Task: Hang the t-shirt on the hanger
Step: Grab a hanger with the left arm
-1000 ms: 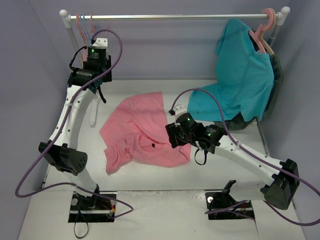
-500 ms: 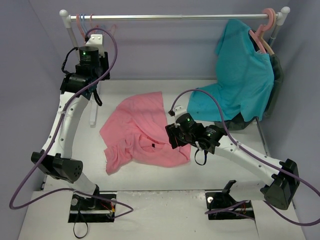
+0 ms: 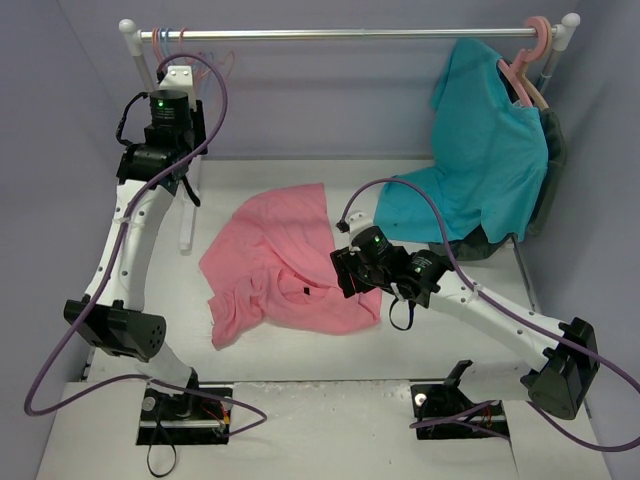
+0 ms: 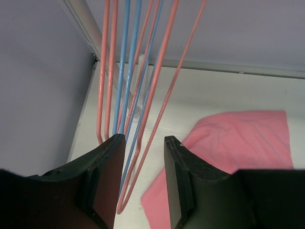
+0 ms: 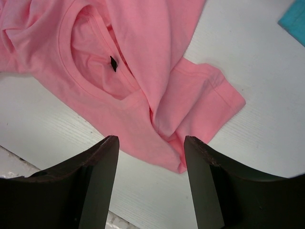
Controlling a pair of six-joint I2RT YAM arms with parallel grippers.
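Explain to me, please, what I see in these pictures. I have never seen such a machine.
These are two robot arms bolted at the near edge of a white table. One camera looks down from above and behind them. A small camera sits on each wrist, so the dark shapes there are that arm's own fingers. A pink t-shirt lies crumpled on the table. The right gripper hangs open above it, holding nothing. The left gripper is up at the rail, its open jaws on either side of a thin pink hanger, beside blue hangers. A teal t-shirt hangs at the rail's right end.
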